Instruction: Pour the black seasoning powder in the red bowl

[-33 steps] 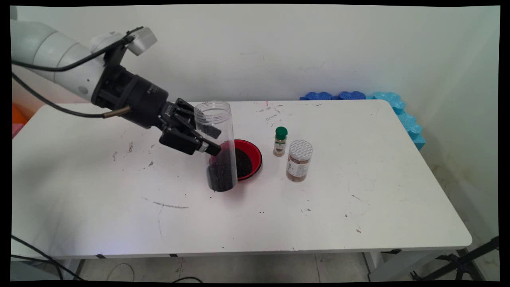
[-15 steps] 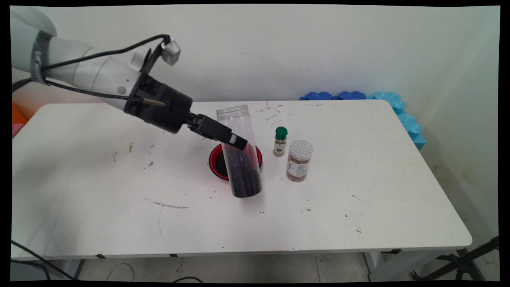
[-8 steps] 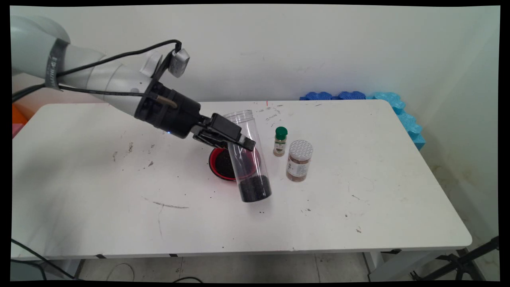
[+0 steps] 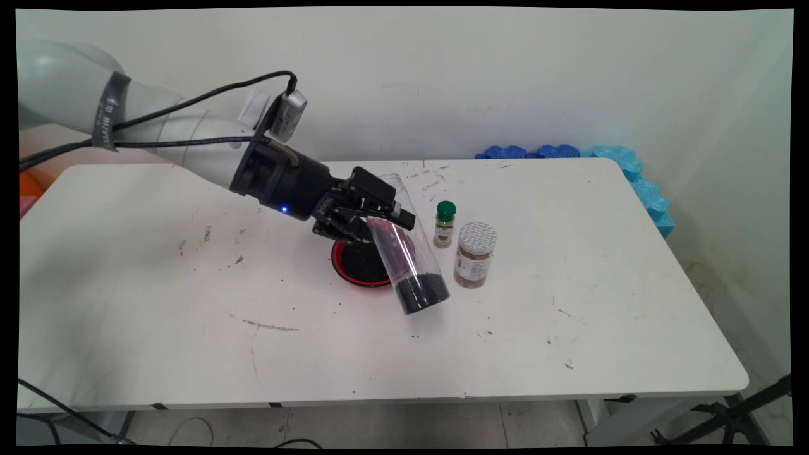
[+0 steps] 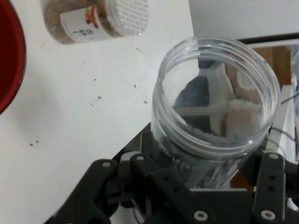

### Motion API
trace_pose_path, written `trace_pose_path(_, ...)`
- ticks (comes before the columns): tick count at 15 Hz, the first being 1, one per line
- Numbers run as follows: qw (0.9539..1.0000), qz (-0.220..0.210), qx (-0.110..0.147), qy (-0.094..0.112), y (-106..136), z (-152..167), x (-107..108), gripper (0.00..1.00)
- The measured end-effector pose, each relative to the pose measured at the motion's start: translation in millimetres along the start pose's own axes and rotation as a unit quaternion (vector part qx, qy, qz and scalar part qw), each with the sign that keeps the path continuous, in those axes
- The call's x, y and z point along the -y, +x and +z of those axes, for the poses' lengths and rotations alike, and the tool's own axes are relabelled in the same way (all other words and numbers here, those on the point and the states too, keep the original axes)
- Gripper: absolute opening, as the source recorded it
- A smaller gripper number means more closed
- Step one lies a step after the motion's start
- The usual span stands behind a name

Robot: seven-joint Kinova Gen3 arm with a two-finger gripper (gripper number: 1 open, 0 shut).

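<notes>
- What does the gripper [image 4: 385, 218] have?
- A tall clear jar [image 4: 411, 265]. The fingers are closed on its upper part, just under the open mouth, one on each side of the wall.
- Is it upright?
- No, it is tilted. The mouth leans back toward the arm and the desk's left edge, and the base points down toward the near right. Dark grains sit in the bottom end. The hand view looks straight into the mouth of the jar [image 5: 215, 107].
- Is the base on the desk [image 4: 569, 253]?
- I cannot tell. It is either just above the surface or touching it.
- Where on the desk is it?
- Around the middle. The base is just beside the near-right rim of a red bowl [image 4: 354, 268], which has dark stuff in it. The gripper hangs over that bowl.
- What else is close?
- Toward the right edge are a small green-capped bottle [image 4: 445, 224] and a white-lidded spice jar [image 4: 474, 254]. The jar's base is near the spice jar but apart from it. Blue foam [image 4: 569, 151] lies along the far right corner.
- Any risk?
- My judgement is that with no lid and loose grains, the tilt decides whether they stay in.
</notes>
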State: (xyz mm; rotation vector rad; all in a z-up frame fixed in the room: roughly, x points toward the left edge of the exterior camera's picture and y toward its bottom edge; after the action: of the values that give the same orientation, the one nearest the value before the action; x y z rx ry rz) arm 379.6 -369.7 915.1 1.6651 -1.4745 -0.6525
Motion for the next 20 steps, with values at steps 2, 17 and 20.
trace_pose_path(2, 0.9995, -0.030, -0.002, 0.000, 1, 2, 3, 0.00)
trace_pose_path(17, 0.9773, -0.210, -0.020, -0.014, 4, 2, 21, 0.00)
trace_pose_path(20, 0.9705, -0.239, -0.022, -0.019, 5, 1, 23, 0.00)
